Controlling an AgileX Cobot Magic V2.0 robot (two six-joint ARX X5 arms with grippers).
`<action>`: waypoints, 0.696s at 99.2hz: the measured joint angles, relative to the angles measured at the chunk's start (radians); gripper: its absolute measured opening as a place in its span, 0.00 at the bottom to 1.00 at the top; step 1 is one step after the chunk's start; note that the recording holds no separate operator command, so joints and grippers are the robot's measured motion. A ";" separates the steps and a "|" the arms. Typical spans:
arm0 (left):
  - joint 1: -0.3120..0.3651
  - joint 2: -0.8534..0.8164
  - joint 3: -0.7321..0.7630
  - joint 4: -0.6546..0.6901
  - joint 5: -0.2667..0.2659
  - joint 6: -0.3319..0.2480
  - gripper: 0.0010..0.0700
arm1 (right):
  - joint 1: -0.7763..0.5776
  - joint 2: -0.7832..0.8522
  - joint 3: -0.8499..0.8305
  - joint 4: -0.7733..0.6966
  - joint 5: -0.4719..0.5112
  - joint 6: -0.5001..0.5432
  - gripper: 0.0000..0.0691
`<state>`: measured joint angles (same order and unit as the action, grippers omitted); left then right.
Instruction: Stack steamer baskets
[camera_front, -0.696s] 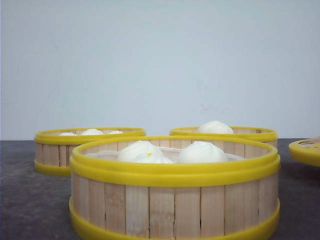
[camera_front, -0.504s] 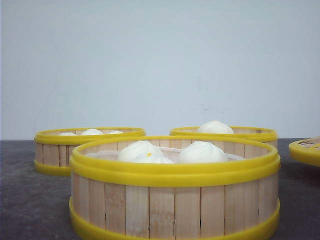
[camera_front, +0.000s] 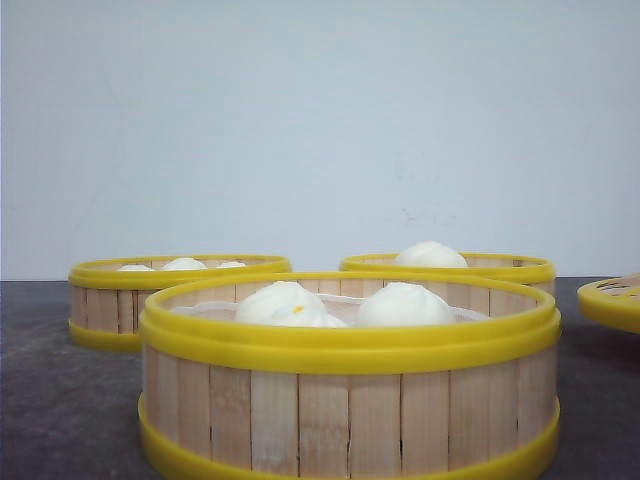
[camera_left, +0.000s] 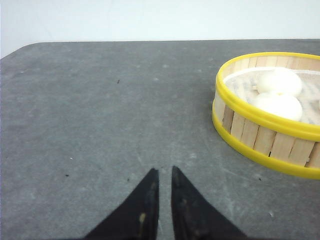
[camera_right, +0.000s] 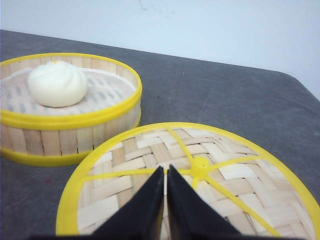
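We see three steamer baskets sitting apart on the dark table (camera_front: 60, 400), none stacked: nearest basket (camera_front: 350, 400) with three buns (camera_front: 400, 305), back-left basket (camera_front: 110, 305), back-right basket (camera_front: 500, 268) with one bun. Left gripper (camera_left: 165, 172) fingers pressed nearly together over bare tabletop, holding nothing. Right gripper (camera_right: 165, 170) likewise pressed together, above the woven lid (camera_right: 250, 190).
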<state>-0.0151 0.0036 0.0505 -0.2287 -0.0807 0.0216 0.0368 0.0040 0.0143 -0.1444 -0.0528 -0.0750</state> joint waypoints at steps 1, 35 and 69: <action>0.000 0.000 0.000 0.000 0.000 0.000 0.01 | 0.000 0.000 0.000 0.000 0.000 0.000 0.01; 0.000 0.000 0.000 0.001 0.000 0.000 0.01 | 0.000 0.000 0.000 0.002 0.000 0.000 0.01; 0.000 0.000 -0.008 0.024 0.008 -0.114 0.01 | 0.000 0.000 0.000 0.029 -0.001 0.124 0.01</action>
<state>-0.0151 0.0036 0.0425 -0.2043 -0.0731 -0.0929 0.0368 0.0040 0.0143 -0.1150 -0.0536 0.0486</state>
